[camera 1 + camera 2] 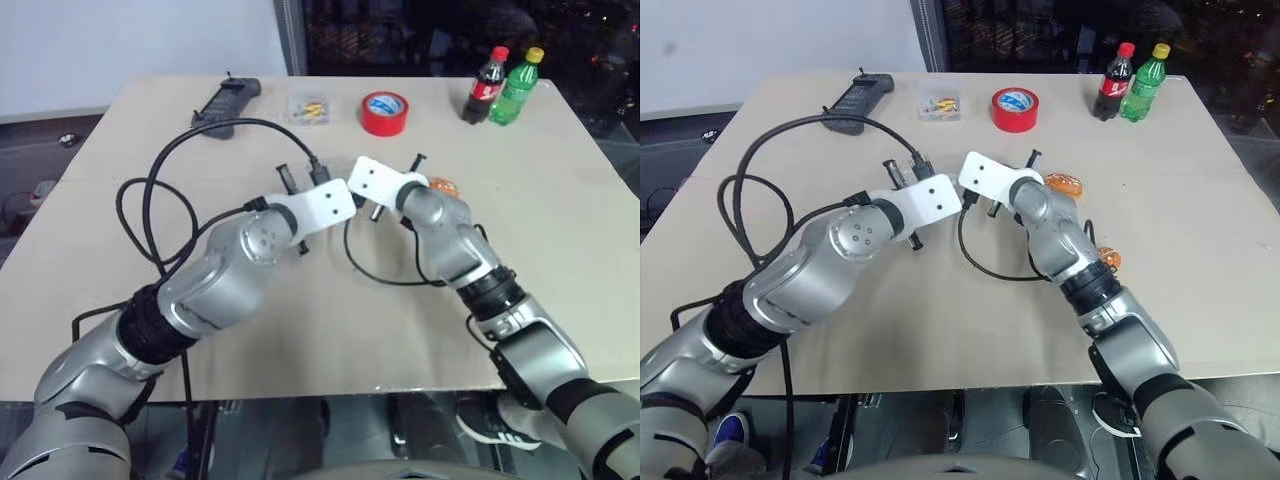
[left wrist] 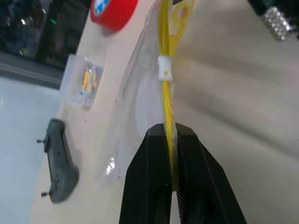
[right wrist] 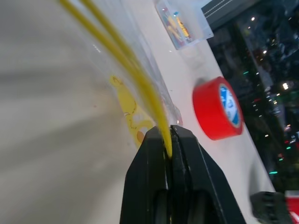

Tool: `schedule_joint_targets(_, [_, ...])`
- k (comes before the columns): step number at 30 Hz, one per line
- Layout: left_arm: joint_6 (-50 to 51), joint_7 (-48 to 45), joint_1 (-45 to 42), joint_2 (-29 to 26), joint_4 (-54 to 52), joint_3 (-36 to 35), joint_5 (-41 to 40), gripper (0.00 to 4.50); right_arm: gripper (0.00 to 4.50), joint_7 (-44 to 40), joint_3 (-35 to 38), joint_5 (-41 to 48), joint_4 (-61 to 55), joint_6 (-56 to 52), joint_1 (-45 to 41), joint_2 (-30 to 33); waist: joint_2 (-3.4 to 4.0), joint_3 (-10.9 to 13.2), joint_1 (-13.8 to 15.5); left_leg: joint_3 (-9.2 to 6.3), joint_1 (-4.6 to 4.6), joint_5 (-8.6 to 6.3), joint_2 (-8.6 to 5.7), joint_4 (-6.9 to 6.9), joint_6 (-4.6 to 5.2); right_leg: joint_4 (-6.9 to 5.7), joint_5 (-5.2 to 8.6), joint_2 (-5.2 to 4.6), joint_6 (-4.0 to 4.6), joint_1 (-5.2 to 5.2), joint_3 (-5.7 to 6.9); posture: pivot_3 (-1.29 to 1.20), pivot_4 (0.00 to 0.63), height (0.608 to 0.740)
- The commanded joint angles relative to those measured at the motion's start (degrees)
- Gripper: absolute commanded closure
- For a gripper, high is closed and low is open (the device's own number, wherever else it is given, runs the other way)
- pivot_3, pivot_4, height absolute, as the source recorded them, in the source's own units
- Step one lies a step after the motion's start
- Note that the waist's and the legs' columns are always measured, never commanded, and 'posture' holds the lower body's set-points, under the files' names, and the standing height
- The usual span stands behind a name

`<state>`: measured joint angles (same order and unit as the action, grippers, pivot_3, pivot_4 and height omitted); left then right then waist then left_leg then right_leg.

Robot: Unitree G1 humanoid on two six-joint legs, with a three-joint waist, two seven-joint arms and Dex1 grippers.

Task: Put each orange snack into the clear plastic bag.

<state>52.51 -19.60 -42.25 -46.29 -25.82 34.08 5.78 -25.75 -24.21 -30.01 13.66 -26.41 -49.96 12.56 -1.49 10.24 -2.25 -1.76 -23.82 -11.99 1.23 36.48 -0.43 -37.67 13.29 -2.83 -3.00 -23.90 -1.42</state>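
The clear plastic bag [image 2: 133, 93] hangs between my two grippers over the middle of the table, its yellow seal strip [image 2: 164, 42] stretched from one to the other. My left gripper [image 2: 169, 128] is shut on one end of the strip. My right gripper [image 3: 169, 131] pinches the strip's other end, where the two yellow lips [image 3: 135, 74] run apart. In the eye views both wrists meet mid-table. One orange snack [image 1: 1062, 183] lies on the table just right of my right wrist. Another orange snack [image 1: 1108, 260] peeks out beside my right forearm.
A red tape roll [image 1: 385, 112], a small clear box of coloured bits [image 1: 308, 108] and a black handheld device [image 1: 225, 103] line the table's far side. Two bottles [image 1: 503, 86] stand at the far right. Black cables [image 1: 150, 210] loop across the left half.
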Motion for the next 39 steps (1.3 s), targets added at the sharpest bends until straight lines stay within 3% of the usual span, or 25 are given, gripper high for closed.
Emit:
schedule_joint_targets(1, [-15.8, -1.7, 3.7, 1.2, 5.1, -9.4, -2.0, 4.50, 2.49, 1.5, 3.9, 2.5, -6.2, -0.2, 3.0, -0.5, 0.00, 0.0, 0.1, -0.02, -0.01, 0.00, 0.01, 0.01, 0.00, -0.02, 0.00, 0.00, 0.01, 0.00, 0.03, 0.00, 0.150, 0.740])
schedule_joint_targets(2, [-21.3, -2.4, 4.8, 1.9, 7.4, -11.3, -3.0, 4.50, 2.15, 2.4, 4.9, 2.2, -8.2, -1.0, 4.2, -0.2, 0.00, 0.0, 0.1, -0.03, -0.02, 0.00, 0.02, 0.03, 0.00, -0.04, 0.00, 0.00, 0.01, 0.00, 0.04, 0.00, 0.150, 0.740])
schedule_joint_targets(8, [-36.8, -9.2, 6.7, 5.9, 20.6, -18.7, -7.5, 4.50, 2.15, -7.4, 14.9, 11.8, -34.2, -17.6, 16.9, 1.1, 0.02, 0.0, 1.3, -0.03, -0.07, -0.01, -0.02, 0.09, 0.01, -0.02, 0.00, -0.04, 0.00, 0.02, 0.08, 0.00, 0.150, 0.740])
schedule_joint_targets(9, [-37.7, -10.1, 6.6, 6.7, 21.8, -19.6, -8.3, 4.50, 2.68, -8.4, 17.3, 15.0, -38.5, -22.4, 18.8, -0.8, 0.02, 0.0, 1.4, -0.06, -0.07, -0.01, -0.01, 0.08, 0.02, -0.01, 0.00, -0.03, 0.00, 0.03, 0.12, 0.00, 0.150, 0.740])
schedule_joint_targets(10, [-38.7, -10.8, 6.5, 7.4, 22.7, -20.3, -8.6, 4.50, 2.93, -8.8, 19.2, 17.5, -41.7, -26.6, 20.1, -2.7, 0.02, 0.0, 1.5, -0.07, -0.07, -0.01, -0.01, 0.08, 0.02, -0.03, 0.00, -0.03, 0.00, 0.03, 0.14, 0.00, 0.150, 0.740])
schedule_joint_targets(13, [-42.9, -13.0, 7.2, 7.7, 25.0, -20.5, -6.9, 4.50, 4.43, -7.5, 22.4, 21.8, -47.7, -33.2, 22.9, -6.3, 0.03, 0.0, 1.2, -0.05, -0.02, -0.01, 0.01, 0.13, 0.02, -0.14, 0.00, -0.01, 0.00, 0.05, 0.11, 0.00, 0.150, 0.740])
schedule_joint_targets(18, [-47.0, -14.6, 8.4, 7.9, 26.7, -22.1, -5.8, 4.50, 4.43, -3.8, 26.1, 24.7, -51.7, -35.9, 24.4, -5.9, 0.04, 0.0, 1.3, -0.05, 0.04, 0.00, 0.02, 0.15, 0.02, -0.20, 0.00, 0.01, 0.00, 0.05, 0.10, 0.00, 0.150, 0.740])
schedule_joint_targets(23, [-47.9, -15.7, 9.4, 7.5, 26.8, -23.1, -4.2, 4.50, 4.43, -3.2, 28.8, 27.3, -52.5, -34.7, 27.2, -0.3, 0.04, 0.0, 1.4, -0.05, -0.02, -0.01, 0.01, 0.15, 0.02, -0.12, 0.00, -0.01, 0.00, 0.06, 0.13, 0.00, 0.150, 0.740])
schedule_joint_targets(29, [-48.2, -15.6, 9.9, 7.0, 27.3, -23.9, -2.6, 4.50, 4.43, -3.6, 25.3, 26.6, -44.3, -22.1, 27.6, 10.0, 0.04, 0.0, 1.2, -0.03, 0.02, -0.01, 0.01, 0.15, 0.02, -0.13, 0.01, -0.01, 0.00, 0.07, 0.10, 0.00, 0.150, 0.740])
schedule_joint_targets(32, [-46.6, -15.1, 10.0, 7.5, 26.6, -24.3, -1.9, 4.50, 3.65, -3.9, 24.8, 28.5, -43.1, -20.0, 27.6, 11.7, 0.04, 0.0, 1.1, -0.04, 0.02, -0.01, 0.02, 0.15, 0.02, -0.13, 0.01, 0.01, -0.01, 0.07, 0.10, 0.00, 0.150, 0.740])
schedule_joint_targets(33, [-45.9, -14.7, 10.1, 7.7, 26.3, -24.5, -1.4, 4.50, 3.21, -5.6, 24.6, 30.1, -43.8, -19.7, 28.1, 12.5, 0.04, 0.0, 1.2, -0.04, 0.02, -0.01, 0.03, 0.15, 0.02, -0.13, 0.01, 0.01, 0.00, 0.07, 0.10, 0.00, 0.150, 0.740])
schedule_joint_targets(39, [-42.1, -13.7, 10.5, 9.1, 24.1, -25.3, -0.1, 4.50, 3.21, -8.9, 28.3, 38.3, -47.5, -20.2, 28.2, 12.7, 0.03, 0.0, 1.3, -0.05, -0.01, -0.01, 0.02, 0.17, 0.02, -0.11, 0.00, 0.00, -0.02, 0.09, 0.11, 0.00, 0.150, 0.740])
